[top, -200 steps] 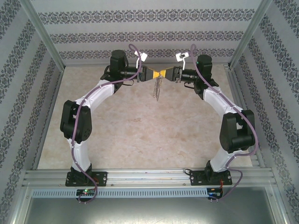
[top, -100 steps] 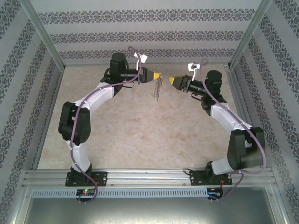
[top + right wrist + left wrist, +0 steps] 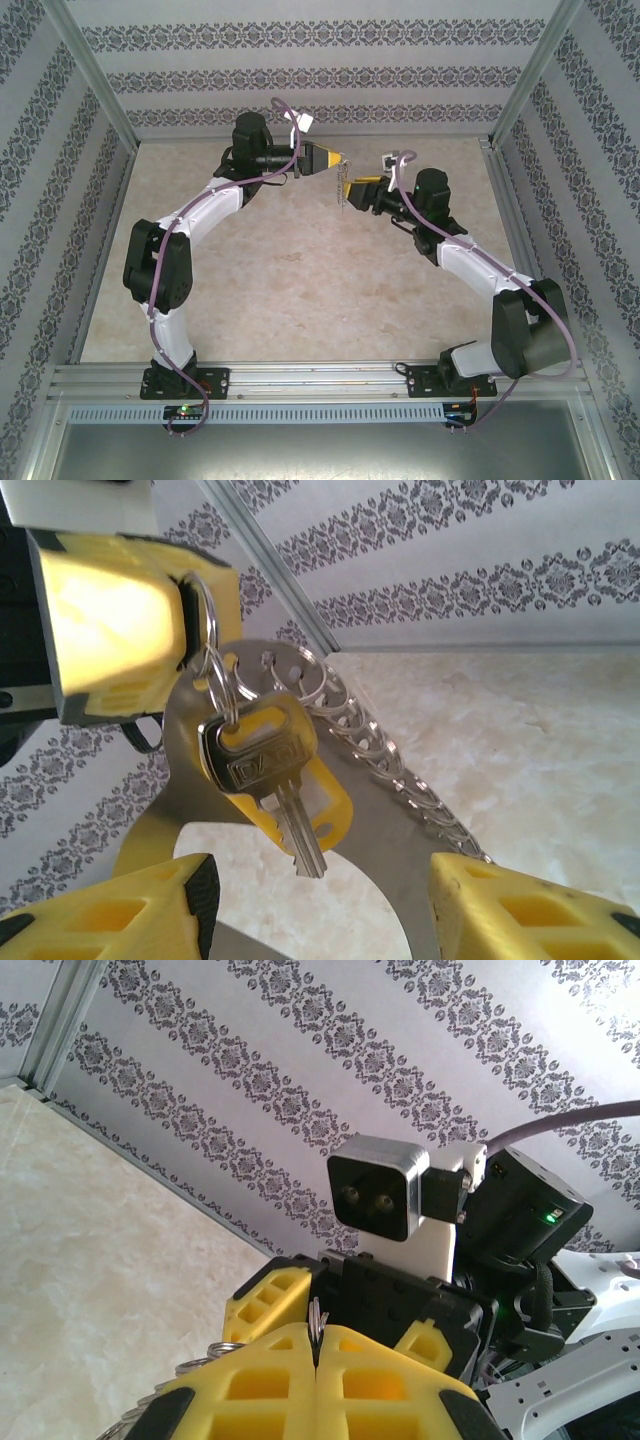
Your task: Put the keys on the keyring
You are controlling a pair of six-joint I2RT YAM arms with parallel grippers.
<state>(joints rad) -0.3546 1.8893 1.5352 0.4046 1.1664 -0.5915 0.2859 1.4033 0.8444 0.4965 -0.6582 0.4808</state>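
My left gripper (image 3: 335, 158) is held up at the back of the table, shut on the keyring (image 3: 343, 187), which dangles below its tips. In the left wrist view its yellow fingers (image 3: 250, 1390) pinch thin silver rings between them. The right wrist view shows the keyring (image 3: 400, 830) as a grey flat loop fringed with small metal rings. The key (image 3: 268, 770), silver with a yellow tag behind it, hangs from a ring in front of that loop. My right gripper (image 3: 325, 910) stands open just below the key, touching nothing. From above, the right gripper (image 3: 354, 192) sits right beside the hanging keyring.
A patterned wall (image 3: 300, 70) closes the back of the beige table (image 3: 300, 290), with aluminium frame posts (image 3: 95, 80) at both sides. The right arm's wrist camera (image 3: 375, 1188) faces my left gripper at close range.
The right gripper let go at the left gripper's tip, pulled back to the right, then came in lower beside the keyring with its jaws wider. The left arm barely moved.
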